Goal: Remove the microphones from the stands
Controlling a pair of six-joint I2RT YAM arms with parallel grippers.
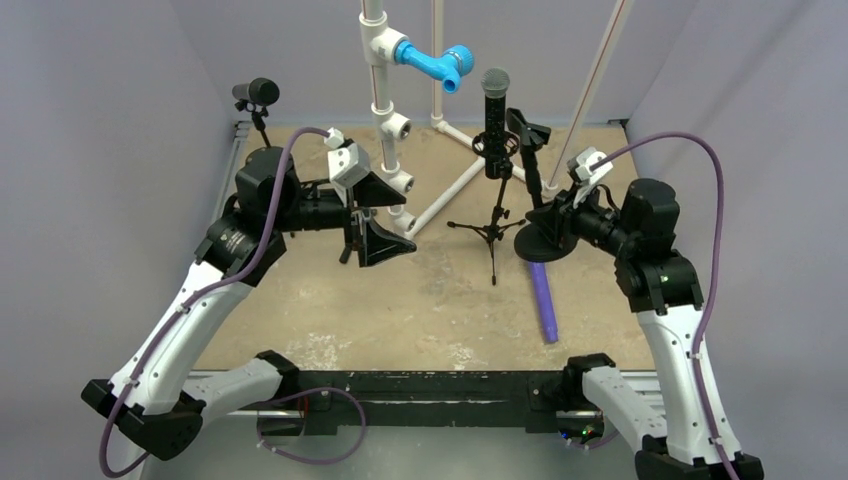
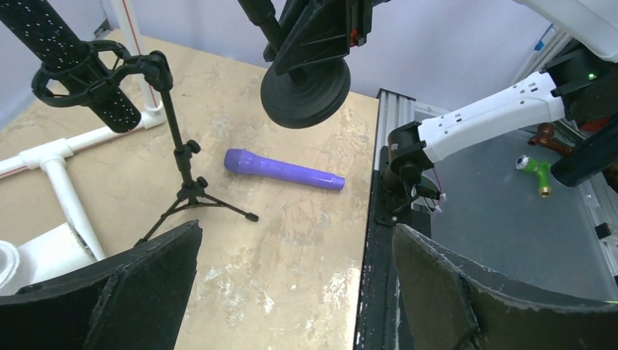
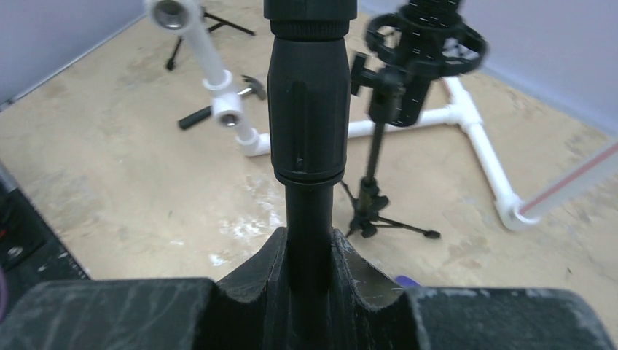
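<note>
Two grippers differ: left gripper (image 1: 383,215) spread wide, left of the tripod (image 1: 492,232); right gripper (image 3: 310,251) pinching the raised round-based stand (image 1: 545,240) by its pole, right of the tripod. Purple microphone (image 2: 280,168) lies free near the tripod's feet, so removal seems finished; next, lower the stand gently.

I can't read any words, numbers, brand names or signs here. Nothing in any of the three views has a label clear enough to make out.
</note>
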